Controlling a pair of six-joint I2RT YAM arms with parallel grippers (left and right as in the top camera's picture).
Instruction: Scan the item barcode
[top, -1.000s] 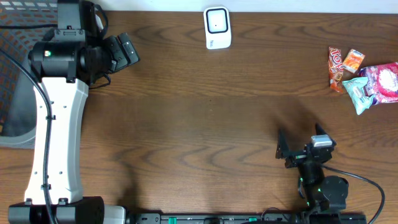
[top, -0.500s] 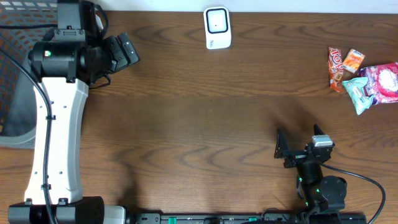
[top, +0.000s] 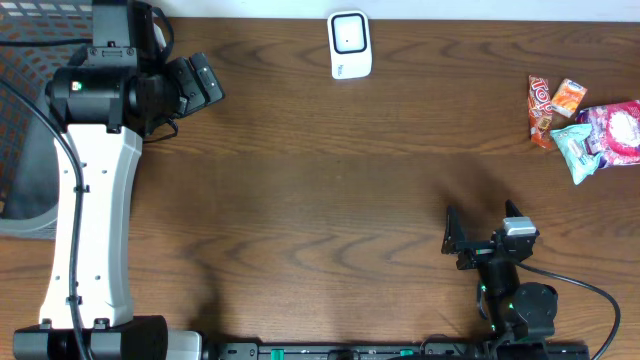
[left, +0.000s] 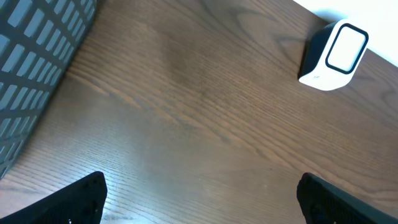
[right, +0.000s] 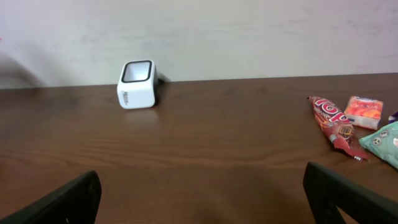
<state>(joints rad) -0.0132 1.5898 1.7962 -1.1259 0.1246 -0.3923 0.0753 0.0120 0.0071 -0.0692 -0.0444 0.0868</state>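
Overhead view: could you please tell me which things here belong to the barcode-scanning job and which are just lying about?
For the job:
- white scanner
- items to scan: red bar, orange packet, teal packet, pink packet

Probably just lying about:
- grey mesh basket at the left edge; it has no visible part in the scanning

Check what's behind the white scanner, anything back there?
Behind the scanner there is only the far edge of the table, then the pale wall. No items show there. The scanner's rear face is hidden in every view, so a cable cannot be ruled out.
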